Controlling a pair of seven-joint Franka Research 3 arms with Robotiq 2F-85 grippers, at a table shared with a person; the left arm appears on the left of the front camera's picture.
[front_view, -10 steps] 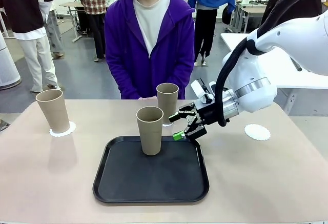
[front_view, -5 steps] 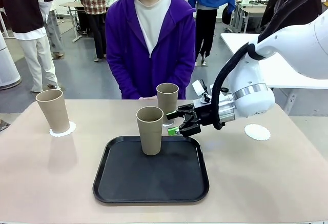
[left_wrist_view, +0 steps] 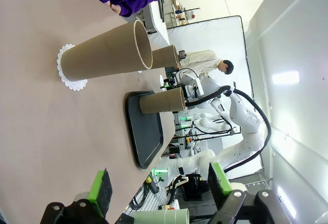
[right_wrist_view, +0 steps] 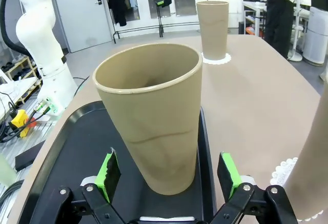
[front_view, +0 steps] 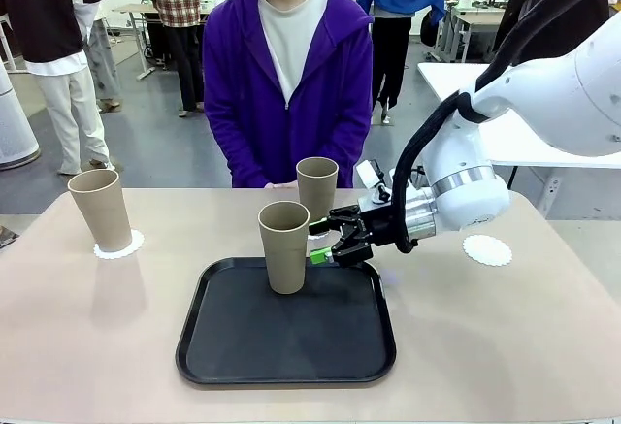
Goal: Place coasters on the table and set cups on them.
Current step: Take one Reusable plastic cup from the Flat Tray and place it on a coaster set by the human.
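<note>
Beige-tan tumbler (front_view: 283, 246) stands upright at the back edge of the black tray (front_view: 287, 327), the landmark here. Right hand (front_view: 325, 242) is level with that cup, just right of it, green pads spread wide; in the right wrist view the cup (right_wrist_view: 154, 131) sits between the two fingers (right_wrist_view: 108, 168) with a gap on each side, nothing gripped. Second cup (front_view: 316, 188) stands behind the tray on a white doily coaster, near the person in the purple hoodie (front_view: 287, 75). Third cup (front_view: 100, 210) on its coaster (front_view: 119, 244) is well left of the tray. Bare coaster (front_view: 486, 249) lies on the desk (front_view: 505, 346) right of the tray. Left hand (left_wrist_view: 159, 185) in its wrist view: jaws wide, empty, over the desk. No readable labels or writing on cups or tray.
</note>
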